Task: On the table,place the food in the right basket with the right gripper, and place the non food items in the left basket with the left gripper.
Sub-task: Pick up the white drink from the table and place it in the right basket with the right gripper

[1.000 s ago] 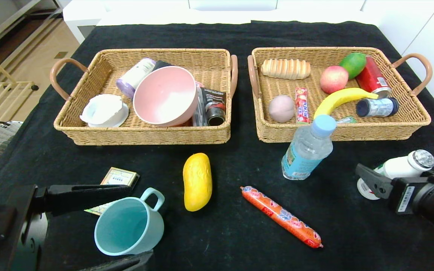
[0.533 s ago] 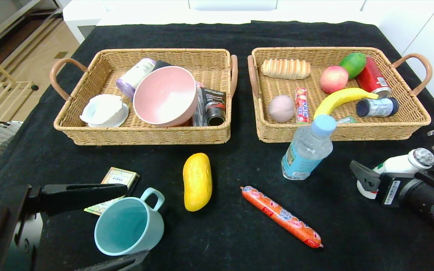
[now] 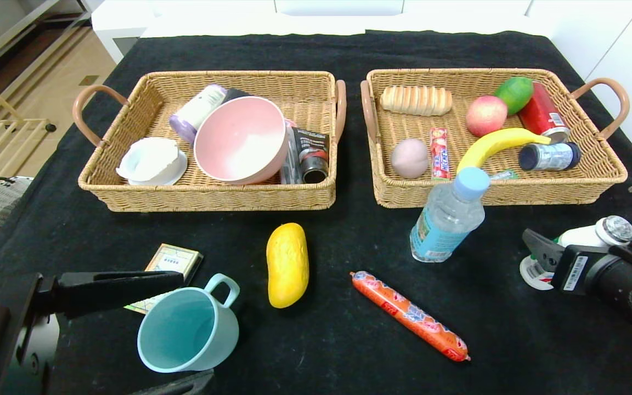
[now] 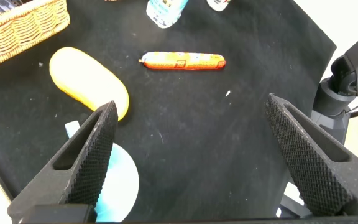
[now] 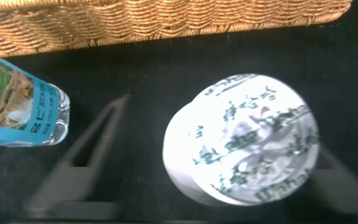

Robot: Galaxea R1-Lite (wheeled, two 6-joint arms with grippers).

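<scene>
My right gripper [image 3: 538, 262] [image 5: 222, 134] straddles the base of the white bottle [image 3: 585, 237] [image 5: 241, 137], which stands upright near the table's right edge. Its jaws are open, with a gap showing beside the bottle. The water bottle [image 3: 447, 216] [image 5: 17, 99] stands before the right basket [image 3: 513, 192]. The sausage [image 3: 409, 315] [image 4: 182, 61] and the yellow fruit [image 3: 287, 264] [image 4: 86, 84] lie mid-table. My left gripper [image 3: 196, 326] [image 4: 191, 102] hangs wide open over the teal mug [image 3: 187, 326] [image 4: 120, 186]. The card box [image 3: 170, 258] lies behind the mug, partly hidden by a finger.
The left basket [image 3: 206, 197] holds a pink bowl [image 3: 239, 137], a white dish and several containers. The right basket holds bread, fruit, a banana [image 3: 494, 144], a red can and a small jar. The table's right edge runs close to my right arm.
My right gripper has shifted slightly around the white bottle and its jaws have started to narrow. The left gripper has eased back a little, still wide open.
</scene>
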